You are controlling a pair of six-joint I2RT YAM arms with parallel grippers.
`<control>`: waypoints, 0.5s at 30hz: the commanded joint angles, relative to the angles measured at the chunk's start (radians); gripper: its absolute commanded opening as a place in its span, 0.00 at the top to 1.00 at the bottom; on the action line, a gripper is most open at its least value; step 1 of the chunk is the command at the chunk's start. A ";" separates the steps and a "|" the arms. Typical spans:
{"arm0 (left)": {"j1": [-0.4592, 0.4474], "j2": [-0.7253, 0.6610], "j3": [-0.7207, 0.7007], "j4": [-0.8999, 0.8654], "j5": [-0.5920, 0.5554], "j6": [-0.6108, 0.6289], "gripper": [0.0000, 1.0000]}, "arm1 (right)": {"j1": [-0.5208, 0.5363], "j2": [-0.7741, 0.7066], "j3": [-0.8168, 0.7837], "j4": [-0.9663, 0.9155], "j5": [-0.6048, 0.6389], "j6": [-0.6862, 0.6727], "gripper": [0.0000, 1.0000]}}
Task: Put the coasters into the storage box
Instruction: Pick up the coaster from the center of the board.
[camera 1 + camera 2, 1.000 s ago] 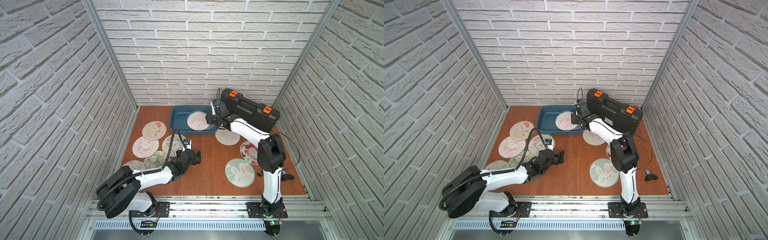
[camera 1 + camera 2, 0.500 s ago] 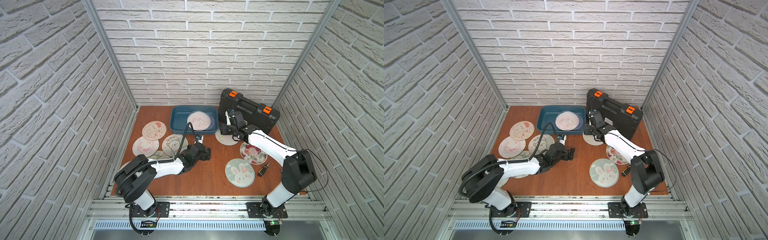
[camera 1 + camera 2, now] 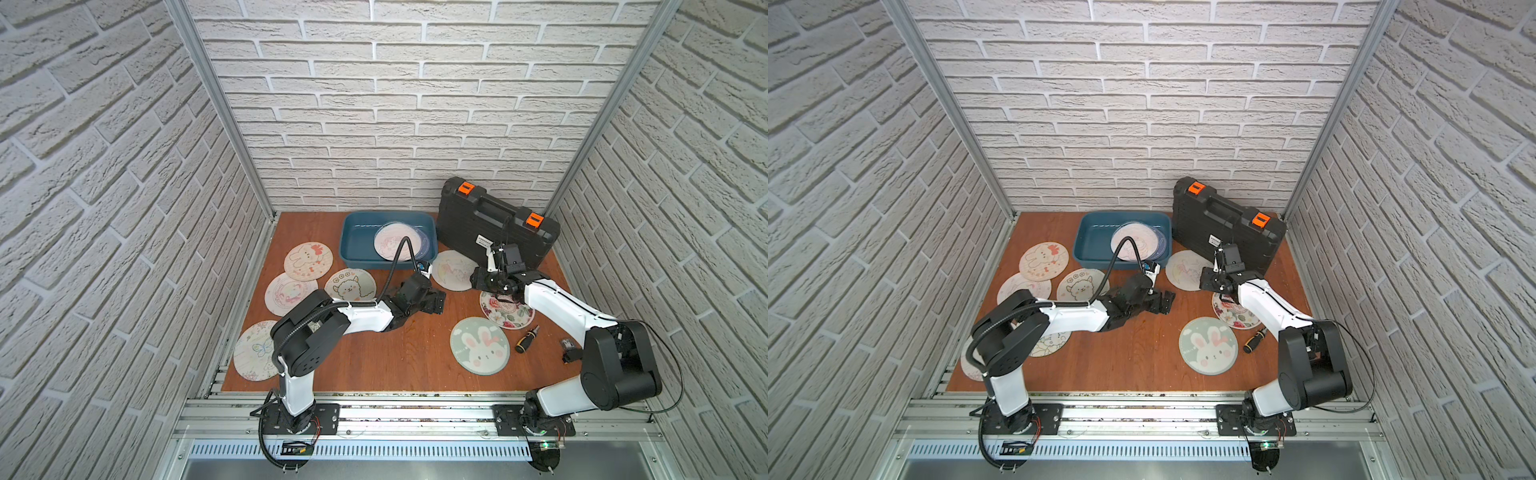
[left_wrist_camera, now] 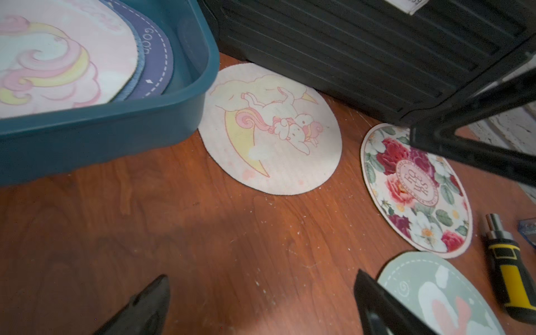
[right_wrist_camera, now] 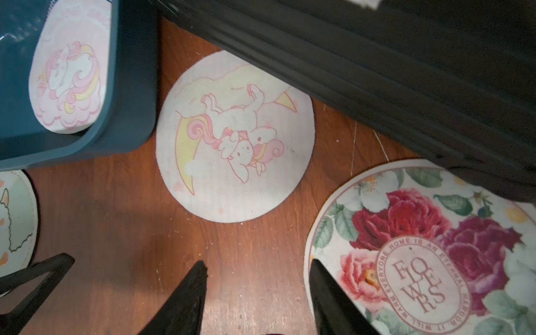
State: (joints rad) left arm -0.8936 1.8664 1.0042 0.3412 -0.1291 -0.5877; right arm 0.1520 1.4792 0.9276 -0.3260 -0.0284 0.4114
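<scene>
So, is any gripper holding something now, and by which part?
Nothing is held. The left gripper and the right gripper are both open, with only bare table between their jaws.

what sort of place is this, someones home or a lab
Probably a robot test cell: brick-pattern panels box in a small wooden table, and two arms are bolted to an aluminium rail.

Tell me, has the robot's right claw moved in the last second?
Yes. The right gripper has left the storage box rim and come forward, now by the floral coaster, in front of the black case.
</scene>
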 commanded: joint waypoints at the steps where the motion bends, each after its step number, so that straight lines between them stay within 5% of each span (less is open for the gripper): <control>1: -0.005 0.067 0.023 0.122 0.055 -0.023 0.02 | -0.025 0.010 -0.022 0.054 -0.047 0.013 0.42; 15: -0.016 0.240 0.108 0.258 -0.015 -0.037 0.03 | -0.046 0.167 -0.025 0.137 -0.057 0.052 0.44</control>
State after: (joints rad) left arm -0.9047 2.0762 1.0962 0.5301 -0.1143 -0.6064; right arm 0.1085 1.6321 0.9073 -0.2432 -0.0872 0.4419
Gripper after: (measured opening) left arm 0.970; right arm 0.566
